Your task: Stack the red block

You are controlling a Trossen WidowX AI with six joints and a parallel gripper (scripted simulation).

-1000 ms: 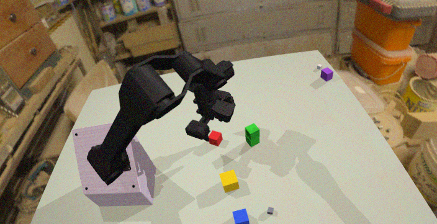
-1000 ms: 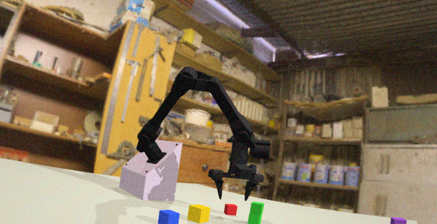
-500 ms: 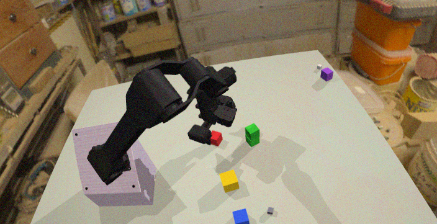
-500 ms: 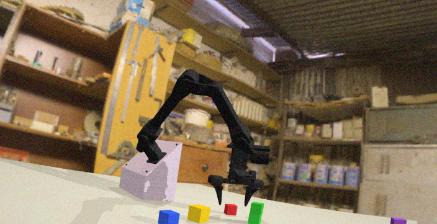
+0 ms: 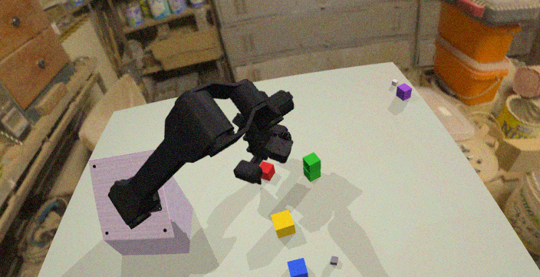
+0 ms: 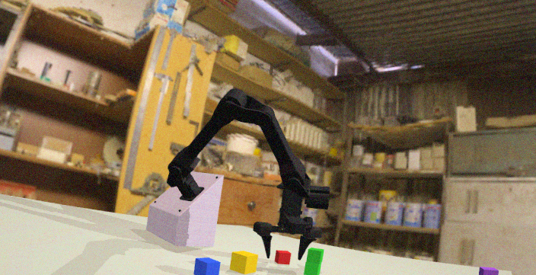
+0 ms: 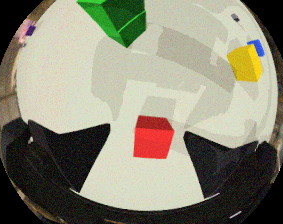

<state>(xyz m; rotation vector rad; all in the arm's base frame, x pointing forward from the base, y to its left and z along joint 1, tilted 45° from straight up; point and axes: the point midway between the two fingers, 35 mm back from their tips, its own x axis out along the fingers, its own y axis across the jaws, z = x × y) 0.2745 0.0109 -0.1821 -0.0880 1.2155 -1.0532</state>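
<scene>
The red block [image 5: 267, 170] [image 6: 282, 257] [image 7: 153, 143] sits on the table, partly hidden behind a finger in the top view. The green tower [image 5: 312, 167] [image 6: 314, 261] [image 7: 123, 21] is two green blocks stacked upright, close beside the red block; its top is cut off in the wrist view. My gripper [image 6: 284, 259] [image 7: 148, 132] is open and empty, pointing down. Its two fingers stand on either side of the red block in the wrist view, with space on both sides. The fingertips are low, near the height of the block in the exterior view.
A yellow block [image 5: 283, 224] [image 6: 244, 262] [image 7: 245, 63] and a blue block [image 5: 297, 268] [image 6: 207, 267] [image 7: 256, 48] lie toward the front, with a small grey cube [image 5: 334, 260] nearby. A purple block [image 5: 403, 92] and a tiny white cube [image 5: 394, 82] lie at the far right corner.
</scene>
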